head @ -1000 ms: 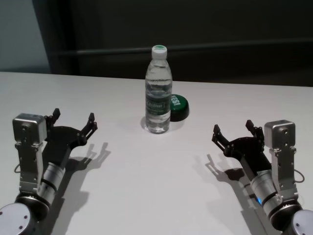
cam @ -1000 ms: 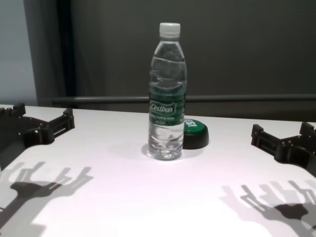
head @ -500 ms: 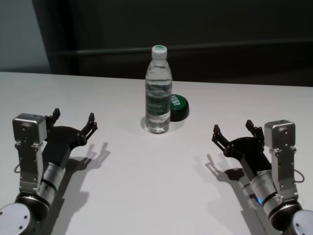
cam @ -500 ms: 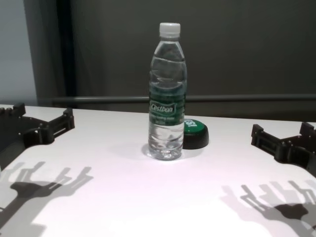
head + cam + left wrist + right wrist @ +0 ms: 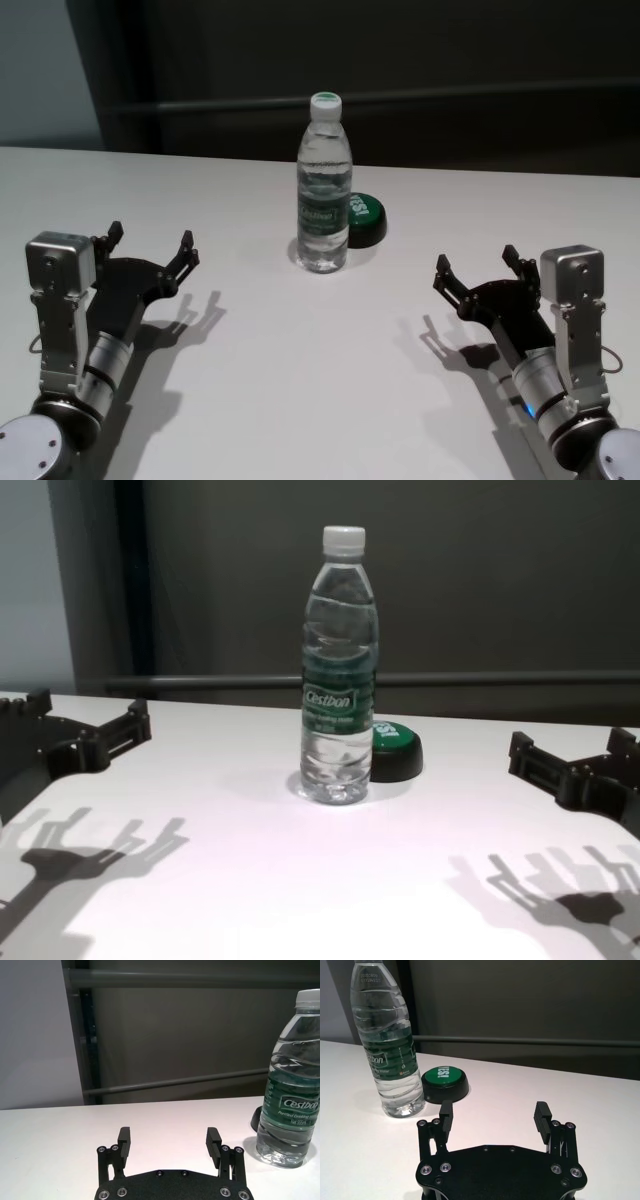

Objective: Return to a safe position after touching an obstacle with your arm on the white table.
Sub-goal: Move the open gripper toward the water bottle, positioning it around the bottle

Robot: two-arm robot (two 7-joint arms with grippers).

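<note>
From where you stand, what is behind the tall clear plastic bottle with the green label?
A low round black button with a green top sits behind the bottle, toward your right; its left edge is covered by the bottle.

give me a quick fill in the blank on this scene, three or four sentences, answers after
1. The water bottle stands ____ on the white table.
2. The bottle's cap is ____ in colour.
3. The button just behind the bottle has a ____ top.
4. The left gripper and right gripper both have their fingers ____, holding nothing.

Missing words: upright; white; green; open
</note>
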